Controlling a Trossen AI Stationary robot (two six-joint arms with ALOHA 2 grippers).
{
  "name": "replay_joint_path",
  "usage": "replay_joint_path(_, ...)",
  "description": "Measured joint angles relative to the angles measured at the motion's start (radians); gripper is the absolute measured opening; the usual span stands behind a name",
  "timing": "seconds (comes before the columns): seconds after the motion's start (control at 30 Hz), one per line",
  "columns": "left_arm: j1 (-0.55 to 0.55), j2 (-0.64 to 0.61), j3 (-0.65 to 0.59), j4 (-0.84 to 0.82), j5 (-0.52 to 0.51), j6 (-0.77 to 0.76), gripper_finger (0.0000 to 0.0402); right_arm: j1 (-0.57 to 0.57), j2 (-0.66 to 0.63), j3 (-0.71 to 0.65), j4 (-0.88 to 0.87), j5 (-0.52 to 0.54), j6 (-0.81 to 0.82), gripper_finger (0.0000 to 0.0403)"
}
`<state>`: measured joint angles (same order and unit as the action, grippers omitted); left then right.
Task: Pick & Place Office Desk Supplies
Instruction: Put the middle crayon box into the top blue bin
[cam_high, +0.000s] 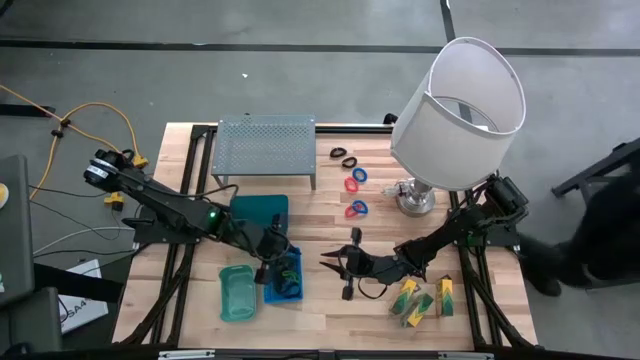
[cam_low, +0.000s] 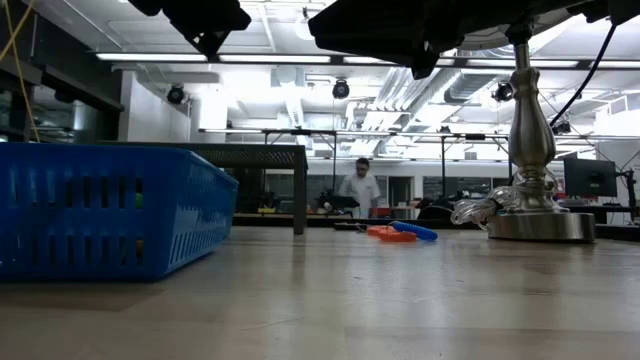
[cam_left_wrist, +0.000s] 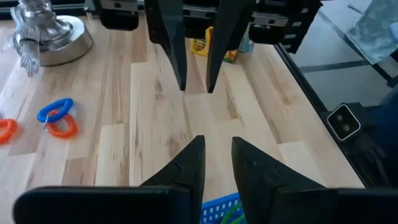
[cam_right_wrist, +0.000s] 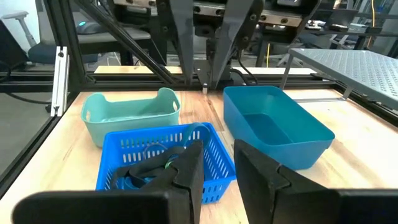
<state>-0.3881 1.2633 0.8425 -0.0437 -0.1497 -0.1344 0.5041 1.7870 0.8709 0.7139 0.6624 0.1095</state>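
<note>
Blue basket (cam_low: 110, 210) nearest, left hand (cam_high: 272, 262) above it, slightly parted, empty.

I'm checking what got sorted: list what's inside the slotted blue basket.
The slotted blue basket holds dark loops and something green. The right wrist's own fingers cover the front of it, so the count cannot be told.

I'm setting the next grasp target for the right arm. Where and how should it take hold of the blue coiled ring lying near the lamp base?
Probably from straight above, pinching one side of the hoop. The blue coiled ring lies partly on top of the red coiled ring, so only its thin rim offers a hold. Take the side away from the red coiled ring it touches. The right gripper is open and holds nothing.
</note>
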Motion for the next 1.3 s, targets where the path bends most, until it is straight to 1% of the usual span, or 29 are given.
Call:
replay_joint_path(0.1,0.0,0.0,0.0,-0.001,0.0,0.011,0.0074,0.0,0.0,0.0,0.001,0.007,0.002,0.0078)
replay_joint_path(0.27,0.0,0.0,0.0,-0.001,0.0,0.02,0.0074,0.0,0.0,0.0,-0.003,0.052,0.002,0.0078)
replay_joint_path(0.43,0.0,0.0,0.0,-0.001,-0.002,0.03,0.0074,0.006,0.0,0.0,-0.012,0.053,0.002,0.0078)
replay_joint_path(0.53,0.0,0.0,0.0,-0.001,-0.002,0.03,0.0074,0.007,-0.001,0.0,-0.041,0.053,0.021,0.0078)
replay_joint_path(0.67,0.0,-0.005,0.0,-0.017,-0.002,0.025,0.0074,0.006,-0.047,0.001,-0.161,0.042,0.084,0.0078)
replay_joint_path(0.8,0.0,-0.033,0.0,-0.073,-0.009,0.021,0.0074,0.007,-0.097,0.001,-0.298,0.047,0.13,0.0078)
replay_joint_path(0.9,0.0,-0.056,0.0,-0.127,-0.028,-0.01,0.0074,0.013,-0.135,0.001,-0.385,0.048,0.165,0.0078)
replay_joint_path(1.03,0.0,-0.098,0.0,-0.208,-0.045,-0.057,0.0074,0.024,-0.154,-0.001,-0.499,0.038,0.208,0.0078)
replay_joint_path(1.2,-0.021,-0.171,-0.001,-0.312,-0.045,-0.108,0.0074,0.041,-0.168,0.0,-0.554,-0.009,0.238,0.0078)
replay_joint_path(1.3,-0.046,-0.22,-0.001,-0.373,-0.045,-0.112,0.0074,0.047,-0.174,0.0,-0.542,-0.027,0.239,0.0078)
